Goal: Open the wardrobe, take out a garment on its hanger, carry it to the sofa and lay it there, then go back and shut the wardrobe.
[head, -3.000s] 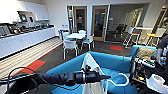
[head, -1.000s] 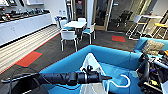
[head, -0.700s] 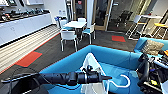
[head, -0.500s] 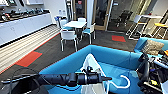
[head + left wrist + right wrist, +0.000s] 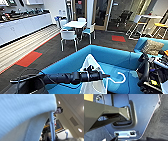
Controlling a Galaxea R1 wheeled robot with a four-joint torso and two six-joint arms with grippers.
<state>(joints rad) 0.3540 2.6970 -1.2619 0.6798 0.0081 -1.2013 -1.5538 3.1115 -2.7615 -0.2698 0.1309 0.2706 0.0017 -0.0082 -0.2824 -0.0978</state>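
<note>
L gripper [image 5: 106,75] pinching hanger [image 5: 119,78] w/ garment [image 5: 92,75], over sofa [image 5: 117,57] seat nr back corner. R gripper: can't tell.

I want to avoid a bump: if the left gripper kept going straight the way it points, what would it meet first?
Probably the sofa's blue inner corner. The left gripper, carrying the hanger and garment, points right across the seat; depth is unclear.

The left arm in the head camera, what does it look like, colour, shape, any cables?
The left arm is a black, roughly cylindrical tube. It ends in a knobbly black end effector with small protruding parts and a thin tip. A thin dark cable loops in an arc over its rear section. No markings can be made out.
</note>
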